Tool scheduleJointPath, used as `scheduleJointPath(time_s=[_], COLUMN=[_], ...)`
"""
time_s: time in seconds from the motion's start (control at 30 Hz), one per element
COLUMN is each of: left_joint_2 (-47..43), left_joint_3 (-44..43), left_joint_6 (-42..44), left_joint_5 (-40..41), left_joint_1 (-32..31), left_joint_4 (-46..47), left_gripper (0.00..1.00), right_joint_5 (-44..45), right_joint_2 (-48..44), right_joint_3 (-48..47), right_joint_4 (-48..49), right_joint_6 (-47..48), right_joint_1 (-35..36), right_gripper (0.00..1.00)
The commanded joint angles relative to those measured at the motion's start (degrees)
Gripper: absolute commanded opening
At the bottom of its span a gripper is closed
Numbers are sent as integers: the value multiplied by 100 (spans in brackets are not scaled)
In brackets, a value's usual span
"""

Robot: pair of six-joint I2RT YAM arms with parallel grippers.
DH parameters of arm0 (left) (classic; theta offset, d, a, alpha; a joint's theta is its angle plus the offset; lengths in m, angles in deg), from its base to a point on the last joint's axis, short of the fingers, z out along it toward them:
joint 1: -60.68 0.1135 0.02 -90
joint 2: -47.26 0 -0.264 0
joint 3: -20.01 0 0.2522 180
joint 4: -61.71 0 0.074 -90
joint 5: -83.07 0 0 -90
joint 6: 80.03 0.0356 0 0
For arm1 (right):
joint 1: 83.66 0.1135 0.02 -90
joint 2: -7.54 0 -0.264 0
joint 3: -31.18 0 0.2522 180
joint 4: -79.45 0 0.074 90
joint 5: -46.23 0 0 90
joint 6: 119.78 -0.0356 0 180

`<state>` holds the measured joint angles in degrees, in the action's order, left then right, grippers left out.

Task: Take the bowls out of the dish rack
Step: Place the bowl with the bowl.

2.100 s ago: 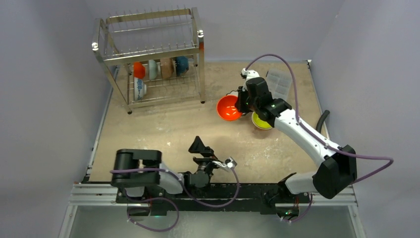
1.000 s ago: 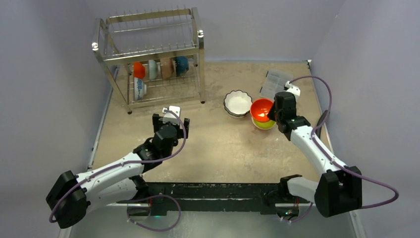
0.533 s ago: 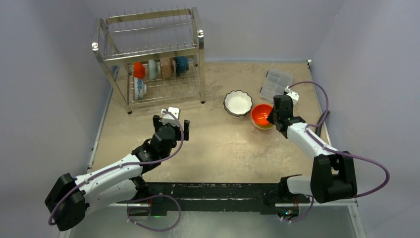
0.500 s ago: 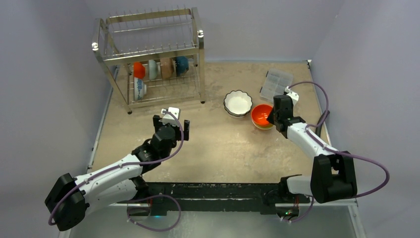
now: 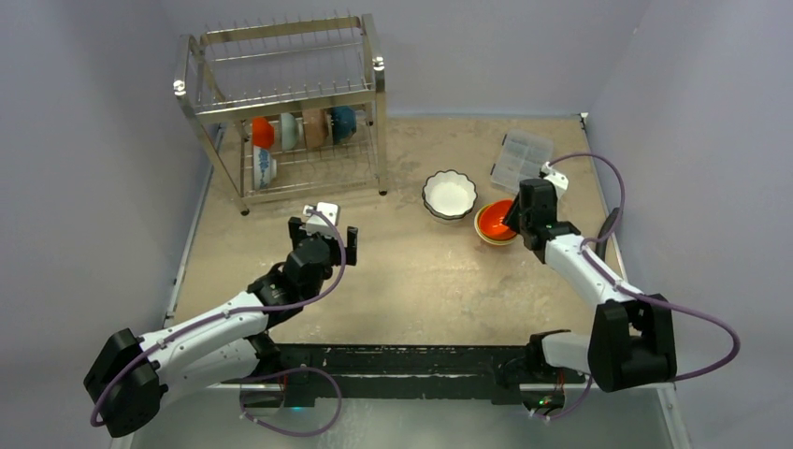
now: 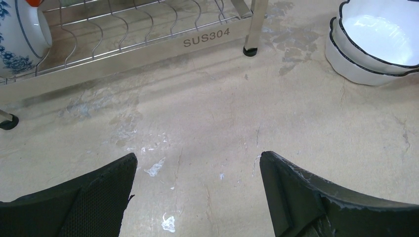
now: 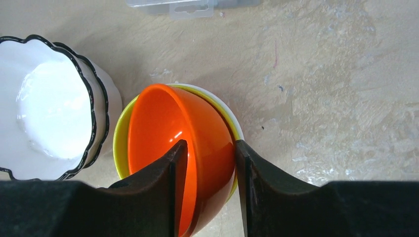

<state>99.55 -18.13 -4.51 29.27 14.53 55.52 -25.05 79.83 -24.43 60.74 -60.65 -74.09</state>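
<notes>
The steel dish rack (image 5: 281,98) stands at the far left, with orange, pale, tan and teal bowls on edge in its lower tier and a blue-patterned bowl (image 5: 264,168) below them. Two stacked white scalloped bowls (image 5: 450,195) sit on the table. My right gripper (image 5: 512,221) is letting go of the wall of the orange bowl (image 7: 163,128), one finger inside and one outside. That bowl sits tilted inside the yellow-green bowl (image 7: 119,143). My left gripper (image 5: 323,232) is open and empty above bare table in front of the rack (image 6: 148,44).
A clear plastic compartment box (image 5: 521,157) lies at the far right behind the bowls; its edge shows in the right wrist view (image 7: 170,6). The rack's foot (image 6: 249,51) and the white bowls (image 6: 375,44) lie ahead of the left gripper.
The right gripper carried the orange bowl right, past the white bowls, and lowered it into the yellow-green bowl. The left arm unfolded toward the rack and has held still for the last second.
</notes>
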Motion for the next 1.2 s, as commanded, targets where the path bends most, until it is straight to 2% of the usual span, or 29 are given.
scheduleJointPath(time_s=[0.0, 0.27, 0.43, 0.63, 0.8, 0.97, 1.17], left_joint_2=[-115, -110, -114, -129, -161, -183, -188], left_joint_3=[67, 67, 67, 77, 82, 83, 76], left_joint_6=[-134, -125, -125, -125, -125, -125, -150], left_joint_5=[-39, -44, -55, -71, -70, -70, -70], left_joint_1=[24, 18, 23, 23, 16, 18, 19], left_joint_4=[94, 95, 112, 116, 113, 119, 150], left_gripper=[93, 93, 93, 93, 93, 93, 93], right_joint_5=[248, 329, 369, 288, 211, 158, -37], right_joint_2=[-352, -525, -645, -509, -416, -266, -158], right_joint_3=[-131, -14, 136, 253, 342, 357, 310], right_joint_4=[-228, -467, -448, -333, -177, -46, -37], right_joint_6=[-20, -65, -88, -118, -170, -131, -136], right_joint_1=[-13, -11, -16, -18, -37, -68, -86], right_gripper=[44, 43, 33, 8, 2, 1, 9])
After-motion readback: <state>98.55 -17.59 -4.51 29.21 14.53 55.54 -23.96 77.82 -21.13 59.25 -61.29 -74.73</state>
